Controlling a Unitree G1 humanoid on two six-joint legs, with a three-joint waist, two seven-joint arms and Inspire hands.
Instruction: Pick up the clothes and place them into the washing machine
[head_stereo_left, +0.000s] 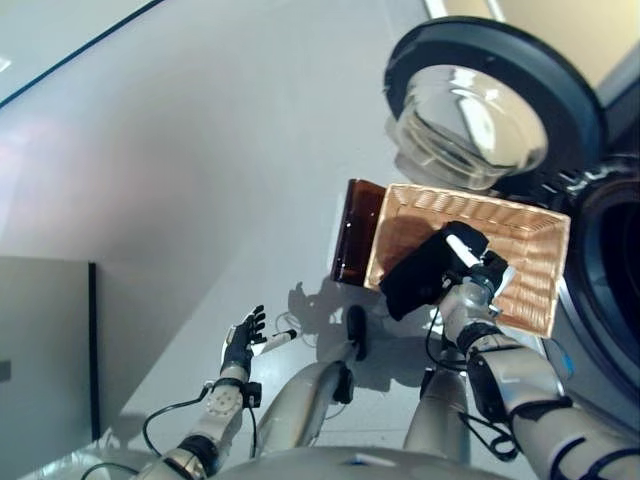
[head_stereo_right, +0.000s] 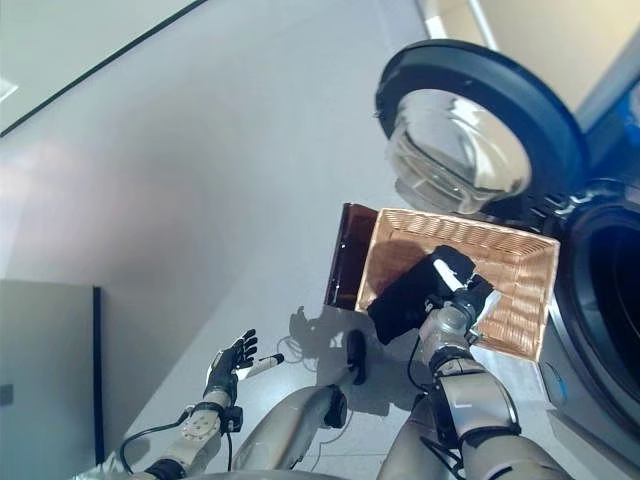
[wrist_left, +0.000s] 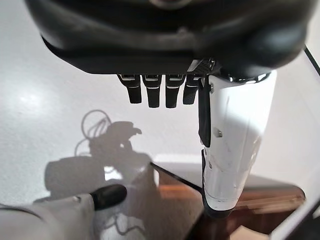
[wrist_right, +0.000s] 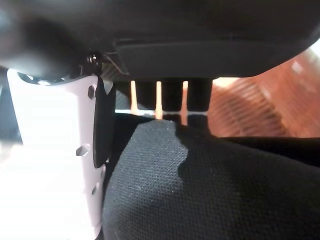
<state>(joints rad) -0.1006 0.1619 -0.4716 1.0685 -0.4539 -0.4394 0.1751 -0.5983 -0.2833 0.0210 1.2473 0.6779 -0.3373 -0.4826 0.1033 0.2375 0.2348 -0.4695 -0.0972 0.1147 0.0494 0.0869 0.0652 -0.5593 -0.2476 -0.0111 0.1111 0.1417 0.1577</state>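
Note:
A black garment (head_stereo_left: 418, 277) hangs over the near rim of a woven basket (head_stereo_left: 530, 250) on a dark brown stand. My right hand (head_stereo_left: 476, 270) is at the garment's upper end, inside the basket, shut on the cloth. In the right wrist view the black garment (wrist_right: 210, 190) fills the space between the white-covered thumb (wrist_right: 55, 150) and the fingers, whose tips are hidden behind it. The washing machine's round door (head_stereo_left: 490, 110) stands open above the basket, and the dark drum opening (head_stereo_left: 612, 270) is at the right edge. My left hand (head_stereo_left: 242, 340) hovers low on the left, open and empty, fingers (wrist_left: 155, 92) straight.
The dark brown stand sticks out at the basket's left side. A grey cabinet (head_stereo_left: 45, 350) stands at the far left. Pale floor (head_stereo_left: 200, 180) spreads to the left of the basket.

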